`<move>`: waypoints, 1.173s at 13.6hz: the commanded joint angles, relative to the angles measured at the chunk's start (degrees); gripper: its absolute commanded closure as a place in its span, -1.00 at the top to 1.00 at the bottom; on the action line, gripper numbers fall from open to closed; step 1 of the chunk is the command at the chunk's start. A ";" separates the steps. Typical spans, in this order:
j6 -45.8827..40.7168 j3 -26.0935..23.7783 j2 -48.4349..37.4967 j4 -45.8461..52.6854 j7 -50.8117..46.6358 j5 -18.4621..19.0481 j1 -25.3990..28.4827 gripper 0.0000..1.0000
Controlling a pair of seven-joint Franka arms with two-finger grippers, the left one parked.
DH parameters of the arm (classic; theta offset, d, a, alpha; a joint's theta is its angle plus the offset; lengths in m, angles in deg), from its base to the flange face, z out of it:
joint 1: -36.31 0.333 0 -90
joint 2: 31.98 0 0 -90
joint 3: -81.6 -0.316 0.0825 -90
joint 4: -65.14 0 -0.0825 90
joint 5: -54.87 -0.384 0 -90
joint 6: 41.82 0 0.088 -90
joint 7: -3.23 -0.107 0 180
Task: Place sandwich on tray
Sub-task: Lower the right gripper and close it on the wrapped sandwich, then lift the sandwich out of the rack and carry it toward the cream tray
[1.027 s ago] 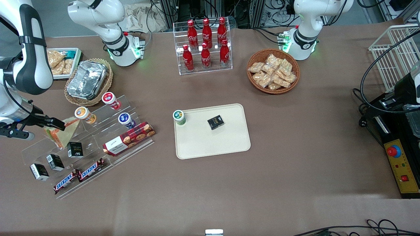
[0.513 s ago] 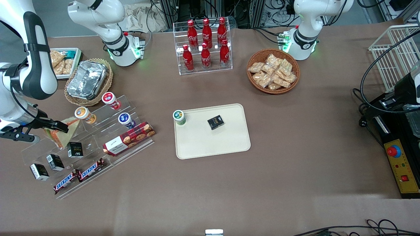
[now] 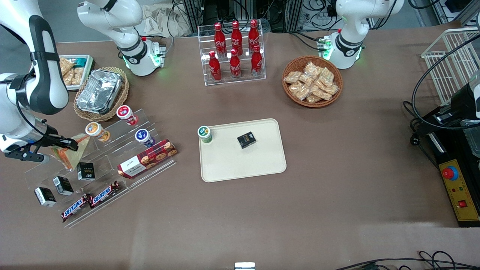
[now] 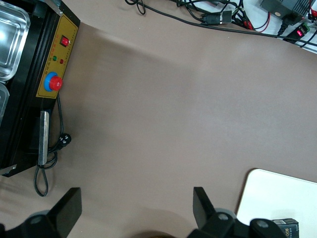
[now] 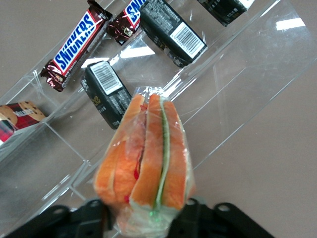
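The right arm bends low at the working arm's end of the tabletop, its claw (image 3: 56,147) closing on the sandwich (image 3: 71,153), a finger on either side of its wide end.

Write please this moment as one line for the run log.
phase: grasp | end effector: closing on sandwich, above the clear display stand | tray: holds cup, black box; no sandwich yet
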 commanded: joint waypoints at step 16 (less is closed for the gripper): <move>-30.03 -1.62 -6.49 19.35 14.72 1.32 16.53 -1.00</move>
